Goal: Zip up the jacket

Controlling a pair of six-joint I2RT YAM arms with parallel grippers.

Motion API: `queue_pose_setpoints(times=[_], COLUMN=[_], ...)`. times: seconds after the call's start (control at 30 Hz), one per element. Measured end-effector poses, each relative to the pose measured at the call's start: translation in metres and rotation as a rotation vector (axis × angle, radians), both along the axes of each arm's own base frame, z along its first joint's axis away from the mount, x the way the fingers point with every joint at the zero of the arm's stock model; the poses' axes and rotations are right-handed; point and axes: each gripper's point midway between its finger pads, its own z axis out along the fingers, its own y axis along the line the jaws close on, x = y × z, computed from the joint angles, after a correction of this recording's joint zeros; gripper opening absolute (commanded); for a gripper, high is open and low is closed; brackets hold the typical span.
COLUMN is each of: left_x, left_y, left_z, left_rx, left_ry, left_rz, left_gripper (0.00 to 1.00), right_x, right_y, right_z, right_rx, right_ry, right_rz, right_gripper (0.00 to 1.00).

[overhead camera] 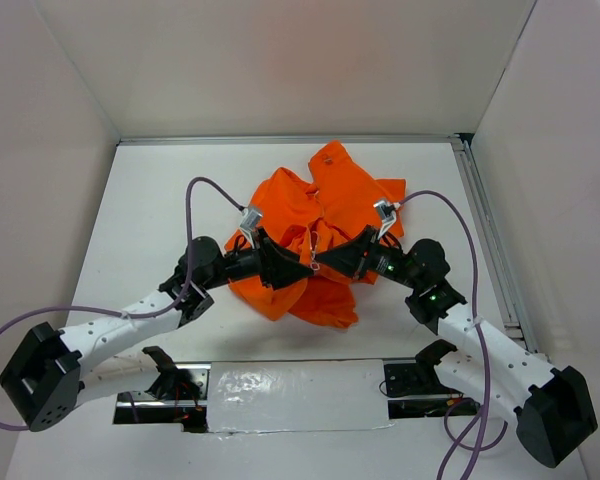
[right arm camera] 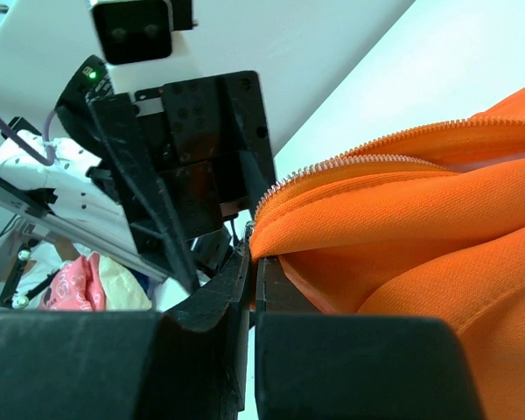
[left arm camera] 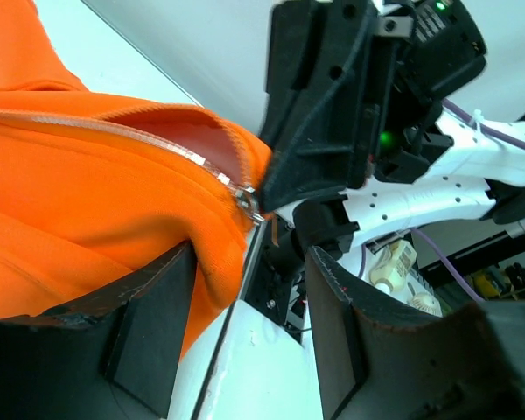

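The orange jacket [overhead camera: 325, 215] is crumpled in a heap about mid-table [overhead camera: 160, 190]. It sits roughly halfway between the left and right edges, and nearer the far edge than the near one. Both your arms reach into its near side, with their tips almost meeting at the front opening.

Your left pincer [left arm camera: 245, 341] stands partly open. A fold of the jacket's front edge hangs between the fingers and lies against one finger [left arm camera: 149, 324]. The other finger is free of cloth, and nothing is clamped.

Your right pincer [right arm camera: 250, 289] is closed down to a thin slit. The orange hem sits right at its tip and looks nipped there, though the fingers hide the exact bite.

The zipper [right arm camera: 376, 144] shows as pale teeth along the folded edge, leading away from the right pincer's tip. In the left wrist view the metal slider [left arm camera: 248, 203] sits at the lower end of the tape, hard against the right pincer's black tip. Pinkish lining [left arm camera: 188, 131] shows behind the tape, so the front is open there.
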Motion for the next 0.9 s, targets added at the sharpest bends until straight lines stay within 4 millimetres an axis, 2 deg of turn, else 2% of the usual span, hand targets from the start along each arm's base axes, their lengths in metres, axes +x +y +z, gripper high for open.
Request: queue_pose_setpoints(times=[0.1,0.17,0.27,0.3,0.37,0.4,0.47,0.53,0.9], left_x=[0.007,0.012,0.015,0.016,0.017,0.018,0.018,0.017,0.014], left_y=[0.0,0.002,0.003,0.004,0.005,0.006,0.007,0.007,0.005], left_z=[-0.002,-0.001,-0.001,-0.001,0.002,0.002,0.004,0.005,0.0], left_rx=[-0.012,-0.022,-0.036,-0.041,-0.056,-0.06,-0.065,-0.068,-0.024], left_ry=[0.028,0.044,0.075,0.08,0.092,0.091,0.09,0.082,-0.03], left_rz=[0.013,0.024,0.027,0.029,0.031,0.032,0.03,0.023,0.012], left_gripper=[0.67,0.64,0.55,0.46,0.35,0.24,0.15,0.0,0.0], right_x=[-0.001,-0.002,-0.002,-0.002,-0.002,-0.002,-0.003,-0.003,0.0], right_y=[0.001,0.001,0.001,0.001,0.001,0.0,0.0,0.0,0.001], right_z=[0.0,0.0,-0.001,-0.001,-0.001,0.0,0.001,0.001,-0.001], right_rx=[0.0,-0.002,-0.006,-0.006,-0.006,-0.004,-0.001,-0.001,-0.001], right_ry=[-0.001,-0.002,-0.001,-0.001,-0.005,-0.007,-0.012,-0.011,0.015], right_rz=[0.004,0.007,0.006,0.005,0.0,-0.002,-0.003,-0.004,-0.022], right_gripper=[0.0,0.0,0.0,0.0,0.0,0.0,0.0,0.0,0.0])
